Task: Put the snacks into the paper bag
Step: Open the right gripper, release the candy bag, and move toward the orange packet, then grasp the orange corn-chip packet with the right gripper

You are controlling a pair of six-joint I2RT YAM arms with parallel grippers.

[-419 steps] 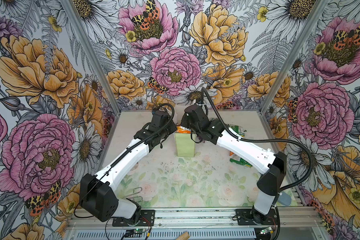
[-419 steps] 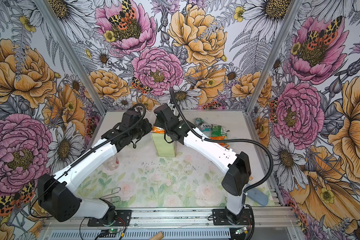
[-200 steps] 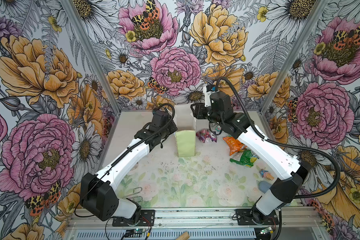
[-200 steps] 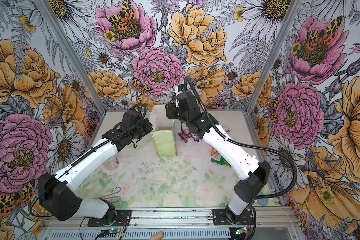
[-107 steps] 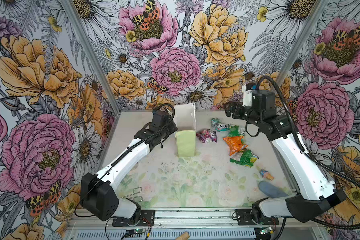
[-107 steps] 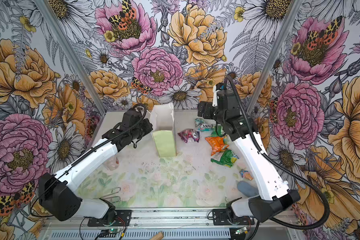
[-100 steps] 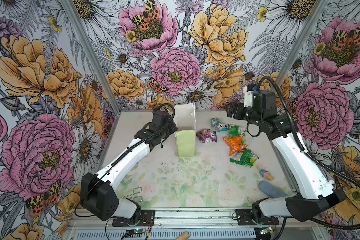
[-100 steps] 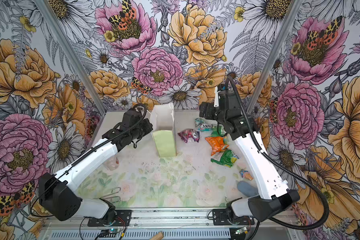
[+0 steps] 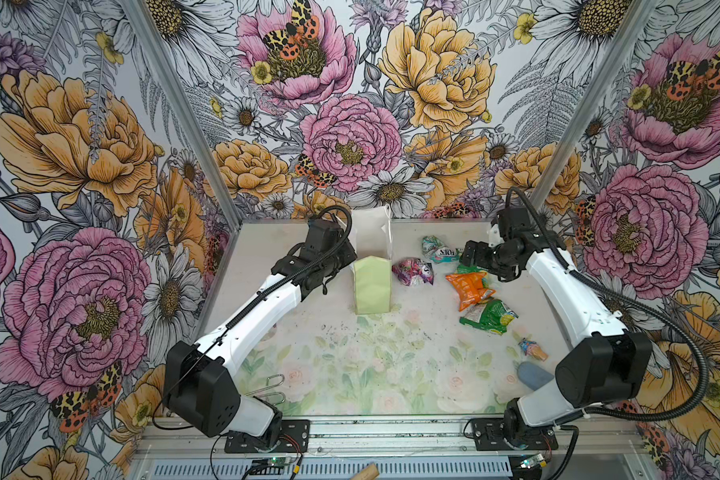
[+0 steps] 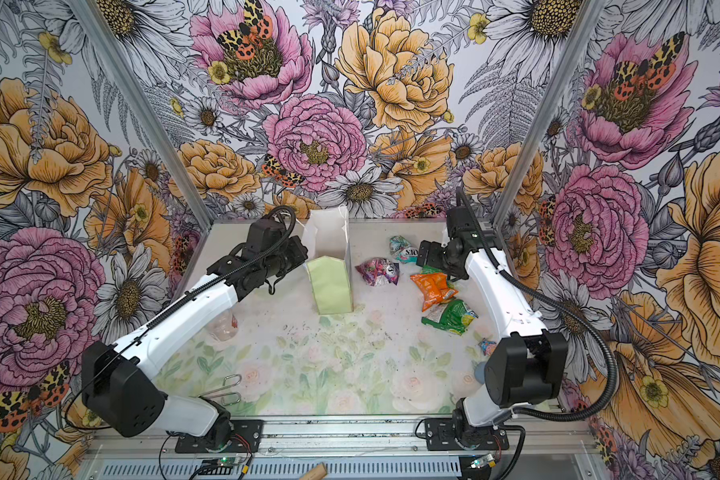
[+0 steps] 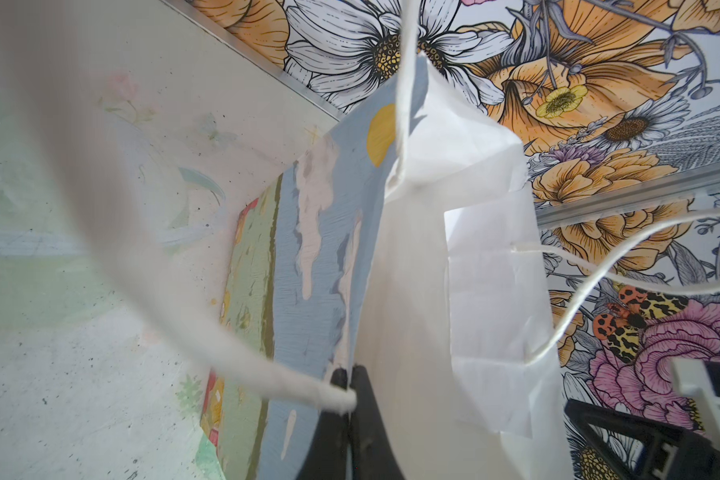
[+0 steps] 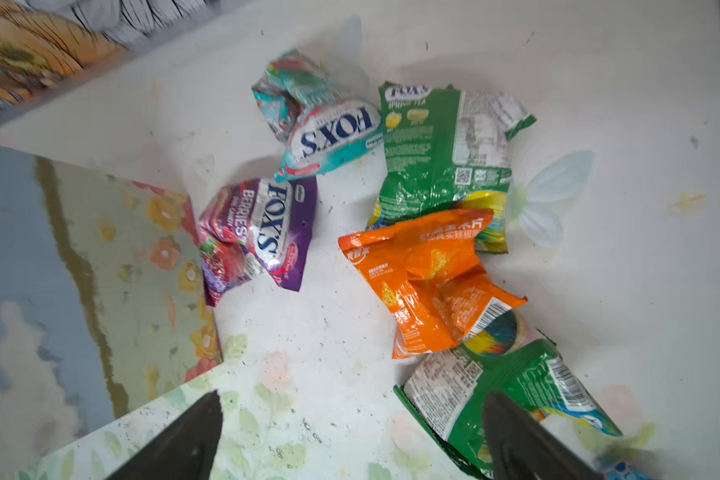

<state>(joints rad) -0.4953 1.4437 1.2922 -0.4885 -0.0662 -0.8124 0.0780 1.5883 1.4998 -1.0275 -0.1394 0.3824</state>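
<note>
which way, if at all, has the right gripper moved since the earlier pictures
Yes. The right gripper swung rightward from over the paper bag and now hangs open over the snacks.

teal packet (image 12: 333, 137): FOX'S | purple packet (image 12: 262, 237): FOX'S BERRIES | green packet (image 12: 433, 166): FOX'S (seemingly)

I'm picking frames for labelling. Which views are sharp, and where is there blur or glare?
Both top views: evenly lit, the paper bag crisp. Left wrist view: the cord handle near the lens is a thick blurred band. Right wrist view: print on the teal packet is legible; the purple packet glints; the edges smear.
</note>
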